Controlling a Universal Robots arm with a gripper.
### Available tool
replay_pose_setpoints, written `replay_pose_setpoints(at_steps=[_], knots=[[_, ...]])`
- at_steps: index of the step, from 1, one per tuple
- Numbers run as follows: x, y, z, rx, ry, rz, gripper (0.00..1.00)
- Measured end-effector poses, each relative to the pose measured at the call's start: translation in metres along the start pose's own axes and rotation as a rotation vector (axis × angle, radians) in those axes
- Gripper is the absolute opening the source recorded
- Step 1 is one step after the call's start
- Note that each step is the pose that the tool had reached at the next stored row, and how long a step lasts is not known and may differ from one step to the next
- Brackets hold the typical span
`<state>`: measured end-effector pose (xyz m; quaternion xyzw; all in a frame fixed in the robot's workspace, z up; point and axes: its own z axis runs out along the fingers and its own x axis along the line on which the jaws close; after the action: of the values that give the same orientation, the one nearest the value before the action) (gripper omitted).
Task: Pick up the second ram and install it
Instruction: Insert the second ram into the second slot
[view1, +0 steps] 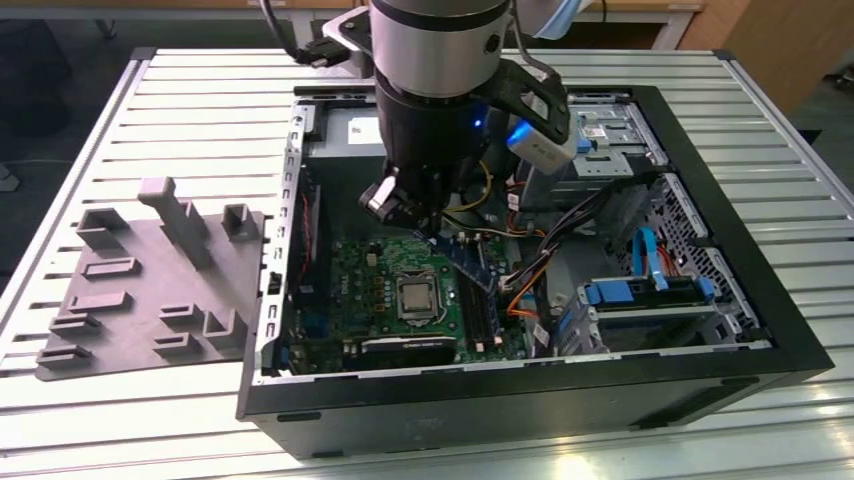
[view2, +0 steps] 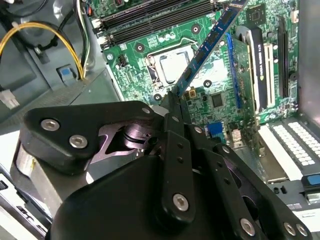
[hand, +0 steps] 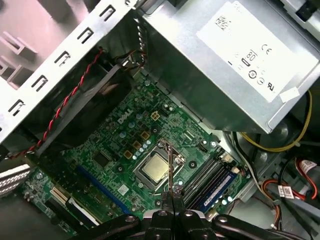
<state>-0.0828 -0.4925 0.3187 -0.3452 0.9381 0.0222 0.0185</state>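
Your fingers (view2: 175, 105) are closed on one end of the ram (view2: 207, 50), over the motherboard (view1: 354, 290) at the exterior view's centre. It seems light, stiff, fragile; hold only its edges.

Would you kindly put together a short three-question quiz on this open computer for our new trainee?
1. Fill in: the grey tray lies on the exterior view's ____ of the computer case.
2. True or false: the hand is empty.
3. The second ram is held over: A the motherboard; B the grey tray; C the power supply.
Key: 1 left; 2 false, it grips the second ram; 3 A.
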Motion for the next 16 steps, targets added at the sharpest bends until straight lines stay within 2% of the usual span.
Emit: replay_pose_setpoints(at_steps=[16], knots=[[0.0000, 0.0000, 0.0000, 0.0082, -0.0048, 0.164, 0.12]])
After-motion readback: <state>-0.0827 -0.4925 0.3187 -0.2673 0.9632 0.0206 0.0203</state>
